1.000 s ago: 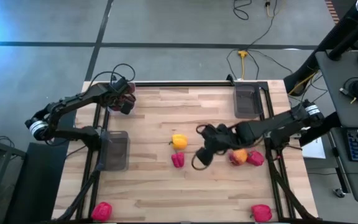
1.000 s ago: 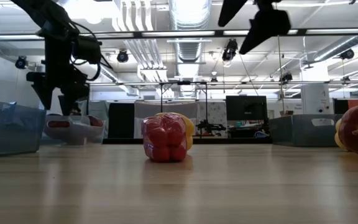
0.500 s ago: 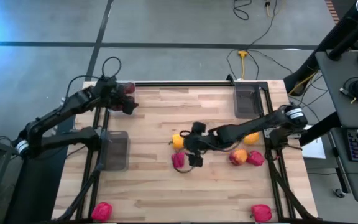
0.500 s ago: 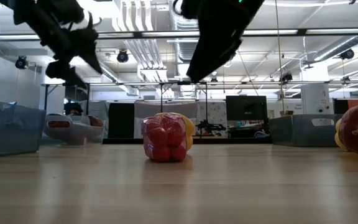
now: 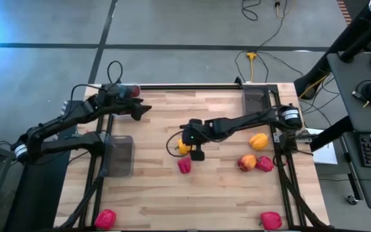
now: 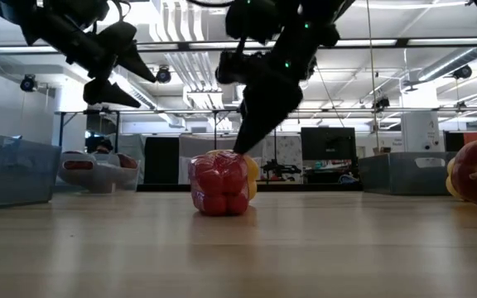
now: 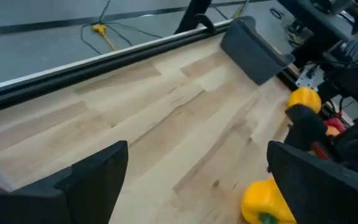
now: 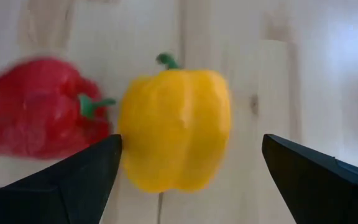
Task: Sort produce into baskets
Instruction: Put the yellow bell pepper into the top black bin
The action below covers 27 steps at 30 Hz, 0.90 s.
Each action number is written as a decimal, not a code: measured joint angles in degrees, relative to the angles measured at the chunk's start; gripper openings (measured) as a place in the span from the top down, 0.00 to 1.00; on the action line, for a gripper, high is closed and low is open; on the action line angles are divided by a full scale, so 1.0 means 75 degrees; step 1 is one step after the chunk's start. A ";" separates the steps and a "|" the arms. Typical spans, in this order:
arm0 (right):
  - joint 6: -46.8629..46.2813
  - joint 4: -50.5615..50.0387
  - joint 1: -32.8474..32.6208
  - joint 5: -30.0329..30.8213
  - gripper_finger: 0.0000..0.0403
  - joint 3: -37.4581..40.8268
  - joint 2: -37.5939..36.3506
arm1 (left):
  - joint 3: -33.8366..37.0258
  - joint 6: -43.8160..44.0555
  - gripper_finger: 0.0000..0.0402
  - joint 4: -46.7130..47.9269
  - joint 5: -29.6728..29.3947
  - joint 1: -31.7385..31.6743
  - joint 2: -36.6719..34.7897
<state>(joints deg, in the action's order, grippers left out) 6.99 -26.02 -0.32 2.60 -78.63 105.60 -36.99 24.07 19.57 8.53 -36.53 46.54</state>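
Pale wooden planks make up the bench point(image 5: 153, 193), where toy produce lies scattered. The right gripper point(image 5: 192, 143) hangs over the middle of the bench, its jaws spread wide directly above a yellow pepper point(image 8: 175, 137), which rests just beside a red pepper point(image 5: 184, 165); neither piece is gripped. Toward the right edge lie another yellow pepper point(image 5: 258, 140) and an orange-red piece point(image 5: 247, 162) touching a red piece point(image 5: 265, 164). Two more red peppers sit at the near corners point(image 5: 105, 218) point(image 5: 270, 220).

The left gripper point(image 5: 140, 111) hovers above the far left corner, jaws spread and holding nothing. A grey basket point(image 5: 119, 155) sits at the left edge, and another basket point(image 5: 256, 105) at the far right corner. Something dark red point(image 5: 134, 91), possibly more produce, shows behind the left gripper at the bench's far left corner.
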 joint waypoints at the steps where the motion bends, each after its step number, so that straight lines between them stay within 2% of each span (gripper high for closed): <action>1: 0.0224 0.0003 -0.0002 -0.0039 0.06 0.0000 0.0110 | 0.0000 0.0028 0.09 0.0038 -0.0046 0.0000 0.0033; 5: 0.0046 0.0113 -0.0029 -0.0309 0.06 0.0004 0.0550 | 0.0058 0.0050 0.09 0.0097 -0.0127 -0.0002 0.0137; 15: -0.0510 0.0377 -0.0029 -0.0144 0.06 -0.0587 0.1336 | 0.0248 0.0027 0.09 0.0154 -0.0119 0.0000 0.0412; 27: 0.0998 0.0361 -0.0073 -0.0144 0.06 -0.1169 0.1557 | -0.0078 -0.0573 0.09 0.0193 0.0393 0.0000 0.0409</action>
<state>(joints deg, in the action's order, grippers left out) 14.47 -23.31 -0.86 1.52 -87.40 117.27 -37.57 19.77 21.02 11.48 -36.53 49.61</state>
